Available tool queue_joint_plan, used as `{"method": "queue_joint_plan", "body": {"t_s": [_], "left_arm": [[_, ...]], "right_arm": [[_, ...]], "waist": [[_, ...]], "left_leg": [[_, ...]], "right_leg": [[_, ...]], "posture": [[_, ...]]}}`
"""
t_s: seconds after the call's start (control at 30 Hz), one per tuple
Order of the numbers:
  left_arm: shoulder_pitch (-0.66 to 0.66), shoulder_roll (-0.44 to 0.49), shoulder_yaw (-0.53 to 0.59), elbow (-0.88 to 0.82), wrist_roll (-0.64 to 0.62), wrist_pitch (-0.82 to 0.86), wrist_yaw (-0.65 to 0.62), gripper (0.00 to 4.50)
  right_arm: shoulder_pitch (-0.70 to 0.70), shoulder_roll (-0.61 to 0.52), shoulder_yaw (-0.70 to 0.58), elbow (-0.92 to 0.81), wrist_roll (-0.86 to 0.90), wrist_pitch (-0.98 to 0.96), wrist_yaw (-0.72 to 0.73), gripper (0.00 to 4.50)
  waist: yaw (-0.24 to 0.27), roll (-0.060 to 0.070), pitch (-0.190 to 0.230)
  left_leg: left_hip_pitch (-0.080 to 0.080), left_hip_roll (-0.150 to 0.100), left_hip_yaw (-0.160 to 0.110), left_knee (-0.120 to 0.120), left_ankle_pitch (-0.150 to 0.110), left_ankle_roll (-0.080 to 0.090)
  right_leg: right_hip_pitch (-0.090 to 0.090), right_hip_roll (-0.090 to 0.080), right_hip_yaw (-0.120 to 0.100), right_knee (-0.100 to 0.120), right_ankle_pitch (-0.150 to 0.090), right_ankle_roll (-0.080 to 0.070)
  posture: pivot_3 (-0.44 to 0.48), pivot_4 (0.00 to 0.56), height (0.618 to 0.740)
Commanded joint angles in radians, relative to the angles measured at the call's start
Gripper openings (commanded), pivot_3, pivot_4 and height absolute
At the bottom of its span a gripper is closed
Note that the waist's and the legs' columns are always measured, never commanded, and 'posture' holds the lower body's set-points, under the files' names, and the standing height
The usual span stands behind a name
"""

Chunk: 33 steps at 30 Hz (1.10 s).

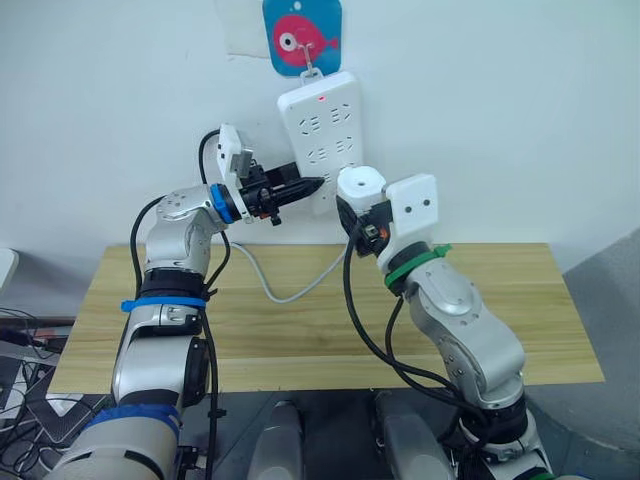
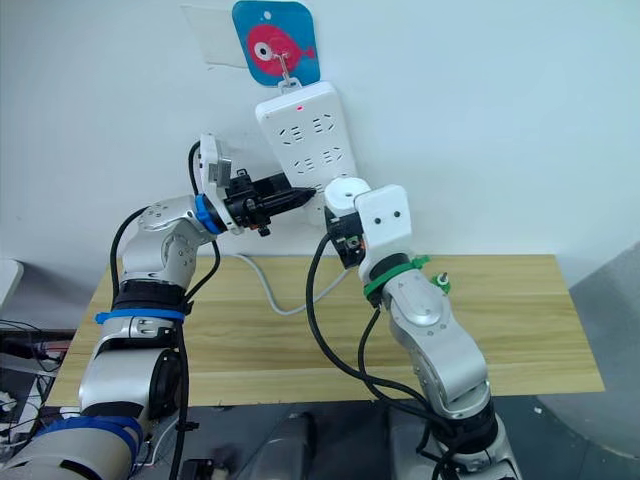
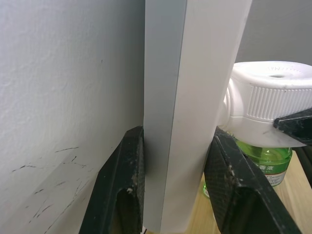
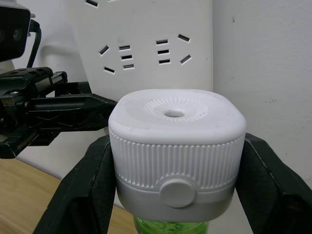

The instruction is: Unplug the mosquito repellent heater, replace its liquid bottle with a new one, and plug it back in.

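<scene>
The white mosquito repellent heater [image 4: 175, 141] has a round top vent, and a green liquid bottle [image 3: 265, 161] hangs under it. My right gripper [image 1: 362, 205] is shut on its two sides. It sits close against the lower face of the white power strip [image 1: 322, 120] hanging on the wall; its prongs are hidden. My left gripper [image 3: 178, 180] is shut on the strip's left edge near its lower end, one black finger [image 3: 126, 185] behind it and one in front, just left of the heater.
The strip hangs from a hook on a blue card with a fish on it, and its white cable [image 1: 280, 285] loops down onto the wooden table [image 1: 300, 340] against the wall. A red light glows at the strip's top.
</scene>
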State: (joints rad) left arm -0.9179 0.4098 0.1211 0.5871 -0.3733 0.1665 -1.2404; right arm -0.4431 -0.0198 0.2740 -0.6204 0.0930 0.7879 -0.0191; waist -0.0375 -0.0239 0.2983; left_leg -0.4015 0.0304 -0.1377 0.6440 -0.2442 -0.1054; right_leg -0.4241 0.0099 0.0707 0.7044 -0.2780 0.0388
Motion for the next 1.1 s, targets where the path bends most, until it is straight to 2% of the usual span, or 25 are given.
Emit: {"method": "queue_joint_plan", "body": {"t_s": [0.03,0.33,0.63,0.83,1.0,1.1], "left_arm": [[-0.025,-0.021,-0.021,-0.046,-0.03,0.002,-0.04,1.31],[-0.032,-0.019,-0.019,-0.028,-0.024,-0.004,-0.045,1.31],[-0.028,-0.019,-0.023,-0.035,-0.027,-0.004,-0.042,1.31],[-0.03,-0.019,-0.024,-0.036,-0.029,-0.002,-0.038,1.31],[-0.027,-0.02,-0.025,-0.044,-0.035,0.007,-0.038,1.31],[-0.029,-0.022,-0.026,-0.043,-0.036,0.009,-0.038,1.31]], "right_arm": [[0.023,0.004,-0.011,-0.066,-0.007,0.011,0.002,2.93],[0.094,-0.042,-0.001,-0.14,-0.02,0.031,0.011,2.93],[0.03,-0.103,0.03,-0.103,-0.124,0.065,-0.008,2.93],[0.006,-0.044,0.028,-0.058,-0.15,0.051,-0.033,2.93],[-0.004,0.065,0.003,0.005,-0.13,-0.022,-0.062,2.93],[-0.008,0.082,0.008,0.049,-0.139,-0.06,-0.055,2.93]], "waist": [[0.006,0.0,0.0],[0.009,0.0,0.0],[0.011,0.0,0.0],[0.01,0.0,0.0],[0.008,0.0,0.0],[0.007,0.0,0.0]], "left_leg": [[0.0,0.0,0.0,-0.001,0.0,0.0],[-0.002,-0.001,0.0,-0.006,0.0,0.0],[-0.002,-0.001,-0.001,-0.007,0.0,0.0],[-0.002,-0.001,0.0,-0.007,0.0,0.0],[-0.001,-0.001,0.0,-0.007,0.0,0.0],[-0.001,-0.001,0.0,-0.007,0.001,-0.001]], "right_leg": [[0.0,0.0,0.0,-0.001,0.0,0.0],[0.0,-0.003,-0.002,-0.009,0.001,-0.001],[0.0,-0.003,-0.002,-0.01,0.0,0.0],[0.0,-0.003,-0.002,-0.009,0.0,0.0],[0.0,-0.003,-0.002,-0.009,0.0,-0.001],[0.0,-0.003,-0.002,-0.008,0.0,0.0]], "posture": [[0.107,0.26,0.74],[0.104,0.269,0.74],[0.107,0.27,0.74],[0.108,0.268,0.74],[0.107,0.266,0.74],[0.109,0.266,0.74]]}}
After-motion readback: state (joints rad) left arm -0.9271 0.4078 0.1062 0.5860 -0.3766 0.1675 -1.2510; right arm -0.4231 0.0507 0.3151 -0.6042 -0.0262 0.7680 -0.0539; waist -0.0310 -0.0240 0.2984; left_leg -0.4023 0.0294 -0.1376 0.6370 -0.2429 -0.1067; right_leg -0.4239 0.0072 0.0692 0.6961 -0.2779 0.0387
